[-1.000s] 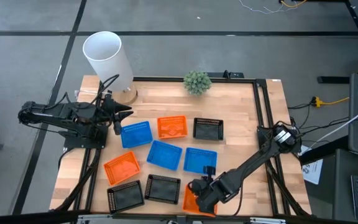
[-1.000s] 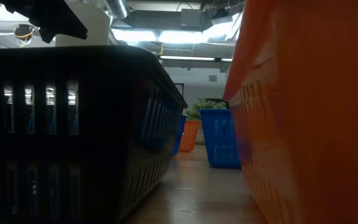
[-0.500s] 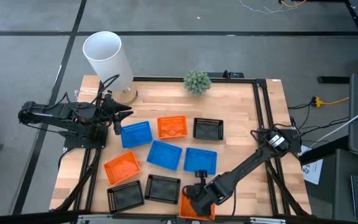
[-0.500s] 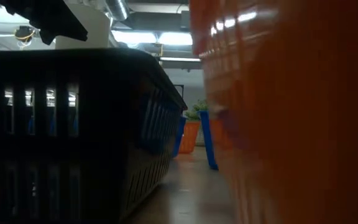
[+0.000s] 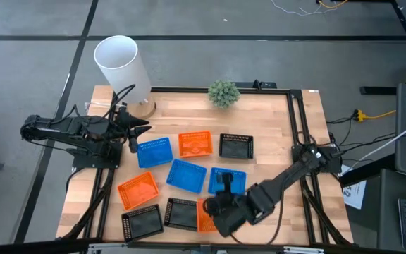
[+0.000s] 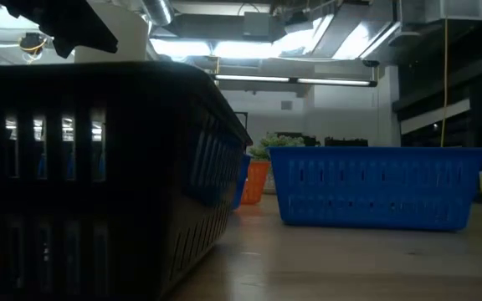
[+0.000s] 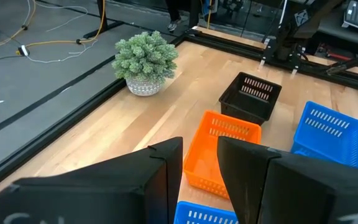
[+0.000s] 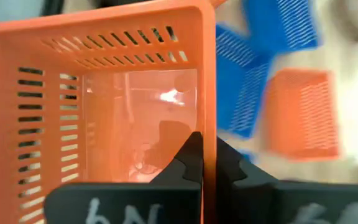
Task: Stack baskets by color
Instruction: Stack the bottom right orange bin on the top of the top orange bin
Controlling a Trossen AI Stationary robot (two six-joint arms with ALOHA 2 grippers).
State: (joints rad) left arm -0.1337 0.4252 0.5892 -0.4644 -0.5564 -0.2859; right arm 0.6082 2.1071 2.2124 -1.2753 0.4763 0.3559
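Top-down and wrist views of the sorting scene. The right gripper (image 5: 216,206) was at the near edge of the counter (image 5: 273,127), its jaws closed tight on the thin rim wall of an orange basket (image 8: 110,93), one jaw inside and one outside. In the high view that basket (image 5: 204,214) lay mostly hidden under the gripper, between a black basket (image 5: 184,212) and the near blue basket (image 5: 232,180); it was clear of the wood.

The left gripper (image 7: 199,171) waited at the far left of the counter beside the white cylinder (image 5: 122,67), its jaws part open with nothing between them.

The other baskets lay singly, none yet stacked: two more orange ones (image 5: 195,143) (image 5: 138,189), three blue ones (image 5: 154,152) (image 5: 187,175) and three black ones (image 5: 236,146) (image 5: 142,221). A small green plant (image 5: 223,92) stood at the far edge.

Handling, as a judgement: the baskets looked light, thin-walled plastic, stiff enough to lift by one wall yet likely to swing or tilt from a pinch at the edge. The smooth rim may slip; a hold at the middle of a side wall, well down over the perforations, seemed safest. Nesting should call for squared, level alignment.
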